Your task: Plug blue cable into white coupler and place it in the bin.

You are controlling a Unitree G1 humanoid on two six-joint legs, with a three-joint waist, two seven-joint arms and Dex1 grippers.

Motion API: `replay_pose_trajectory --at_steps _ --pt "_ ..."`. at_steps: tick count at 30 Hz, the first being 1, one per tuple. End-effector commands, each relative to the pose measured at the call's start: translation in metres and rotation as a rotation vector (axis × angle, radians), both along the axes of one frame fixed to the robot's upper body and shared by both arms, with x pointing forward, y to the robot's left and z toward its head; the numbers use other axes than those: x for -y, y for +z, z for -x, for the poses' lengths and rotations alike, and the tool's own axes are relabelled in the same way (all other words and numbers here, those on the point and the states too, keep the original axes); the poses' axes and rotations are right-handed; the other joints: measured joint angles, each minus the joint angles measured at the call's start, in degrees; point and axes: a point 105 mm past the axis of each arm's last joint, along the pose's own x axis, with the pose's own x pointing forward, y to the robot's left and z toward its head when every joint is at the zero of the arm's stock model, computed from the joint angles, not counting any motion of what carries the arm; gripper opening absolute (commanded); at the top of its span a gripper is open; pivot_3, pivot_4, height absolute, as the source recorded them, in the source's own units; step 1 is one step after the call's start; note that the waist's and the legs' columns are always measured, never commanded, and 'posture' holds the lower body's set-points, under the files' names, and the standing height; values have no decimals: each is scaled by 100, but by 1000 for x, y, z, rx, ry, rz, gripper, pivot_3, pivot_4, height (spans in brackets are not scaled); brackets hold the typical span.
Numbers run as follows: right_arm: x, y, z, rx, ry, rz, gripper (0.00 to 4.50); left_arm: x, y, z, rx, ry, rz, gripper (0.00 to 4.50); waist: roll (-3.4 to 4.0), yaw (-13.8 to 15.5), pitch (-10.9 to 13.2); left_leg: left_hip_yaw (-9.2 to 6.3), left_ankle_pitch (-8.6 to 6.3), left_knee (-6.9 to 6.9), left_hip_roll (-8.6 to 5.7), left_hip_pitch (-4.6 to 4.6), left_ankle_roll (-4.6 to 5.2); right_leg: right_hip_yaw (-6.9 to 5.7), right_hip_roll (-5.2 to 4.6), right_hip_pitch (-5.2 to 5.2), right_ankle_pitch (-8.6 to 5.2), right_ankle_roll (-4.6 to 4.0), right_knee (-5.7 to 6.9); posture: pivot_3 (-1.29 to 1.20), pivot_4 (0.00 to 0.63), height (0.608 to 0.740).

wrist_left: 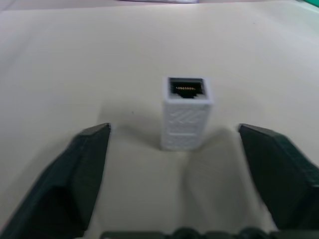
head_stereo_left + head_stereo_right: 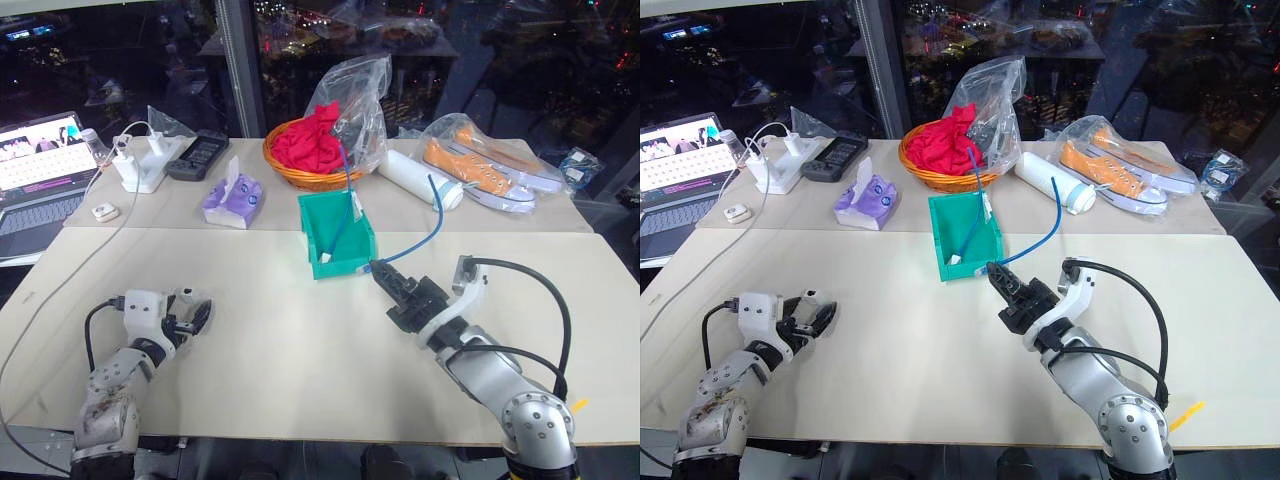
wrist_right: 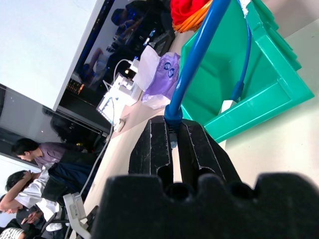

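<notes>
Left gripper [image 1: 184, 149] fingers apart, straddling small white boxy plastic coupler [image 1: 185, 112] on table. Right gripper [image 3: 172, 144] clamped on thin blue cable [image 3: 197, 55] beside teal plastic bin [image 2: 327, 233]; woven orange basket [image 2: 300, 172] behind.

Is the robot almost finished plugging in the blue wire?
Not yet. The right gripper is shut on one end of the blue cable; the other end sticks up in the air. The white coupler stands unplugged on the table between the left gripper's open fingers. Grabbing, plugging and binning remain.
</notes>
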Motion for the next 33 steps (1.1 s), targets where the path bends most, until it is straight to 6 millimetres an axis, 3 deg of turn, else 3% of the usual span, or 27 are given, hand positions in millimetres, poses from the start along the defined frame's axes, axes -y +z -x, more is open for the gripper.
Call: replay_pose_trajectory --at_steps 1,6,11,15,17,19,22,25,27,33 --pt "1 13 5 51 -5 -11 0 8 -12 4 -40 -10 31 2468 0 4 0 0 0 0 0 0 0 0 0 0 0 0 -1 0 150 722" --pt "1 12 5 48 -7 -11 0 15 -10 3 -35 -32 28 660 0 5 0 0 0 0 0 0 0 0 0 0 0 0 -2 0 150 722" --pt "1 11 5 45 -7 -11 0 19 0 -3 -5 -43 28 605 0 20 0 0 0 0 0 -1 0 0 0 0 0 0 -2 0 150 722" --pt "2 12 4 47 -12 -6 0 60 33 -10 138 -216 -30 605 -1 45 0 0 2 0 0 -4 -3 -1 -1 0 1 1 -5 0 150 722" --pt "3 12 3 52 -18 4 0 102 45 -10 203 -377 -23 605 -2 59 1 0 3 0 0 -8 -5 -1 0 -3 1 2 -8 0 150 722" --pt "3 12 2 59 -22 16 0 134 45 -10 219 -491 -32 605 -2 92 1 0 3 0 -1 -8 -6 -1 -1 -3 2 1 -9 0 150 722" --pt "5 16 1 87 -45 39 0 183 25 -6 173 -675 -123 605 -3 91 0 0 4 0 -1 -8 -7 0 0 -1 2 2 -12 0 150 722" --pt "9 17 2 103 -75 75 0 214 14 8 162 -827 -164 605 -2 4 0 0 3 -2 -1 -6 -6 3 3 -4 2 1 -12 0 150 722" --pt "9 14 4 118 -84 158 0 226 10 12 140 -862 -134 605 -2 -17 0 0 3 -4 -1 -9 -5 2 3 -7 2 1 -12 0 150 722" --pt "-4 -7 16 164 -26 518 0 235 8 4 126 -882 -88 605 -3 -21 0 -1 7 -3 -4 -7 0 2 2 -4 3 -1 -10 0 150 722"
